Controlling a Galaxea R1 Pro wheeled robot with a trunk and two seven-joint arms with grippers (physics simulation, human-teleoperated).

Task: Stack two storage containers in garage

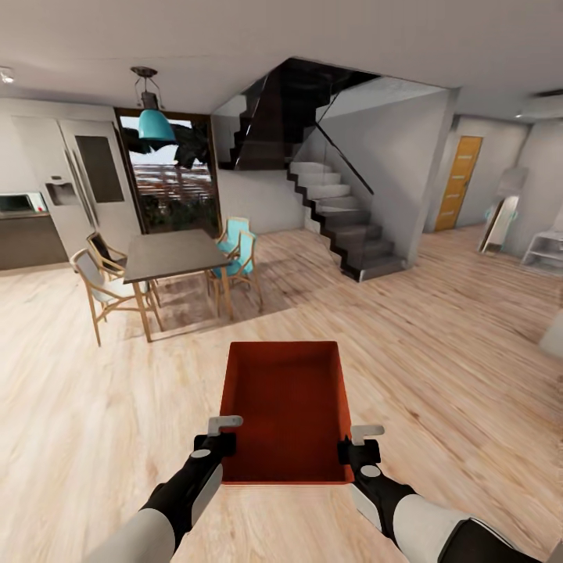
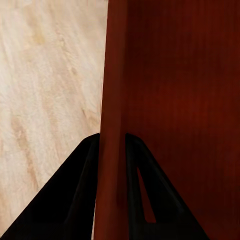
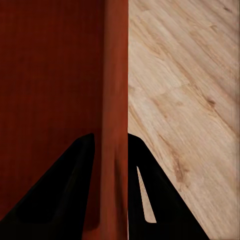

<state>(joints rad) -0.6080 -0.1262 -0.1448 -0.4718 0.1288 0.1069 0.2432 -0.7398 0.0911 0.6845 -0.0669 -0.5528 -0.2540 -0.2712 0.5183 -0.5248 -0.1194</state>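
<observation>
Floor: light wood plank flooring (image 1: 438,367), bare just ahead.
Carried: orange-red open rectangular container (image 1: 285,410), held above it.
Grip: left gripper (image 1: 221,438) and right gripper (image 1: 356,446) each clamp a side wall.
Beyond: grey dining table (image 1: 172,254), dark staircase (image 1: 344,227).

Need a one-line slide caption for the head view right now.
Both grippers, left and right, clamp an orange-red open-top rectangular storage container above light wood plank floor.
</observation>
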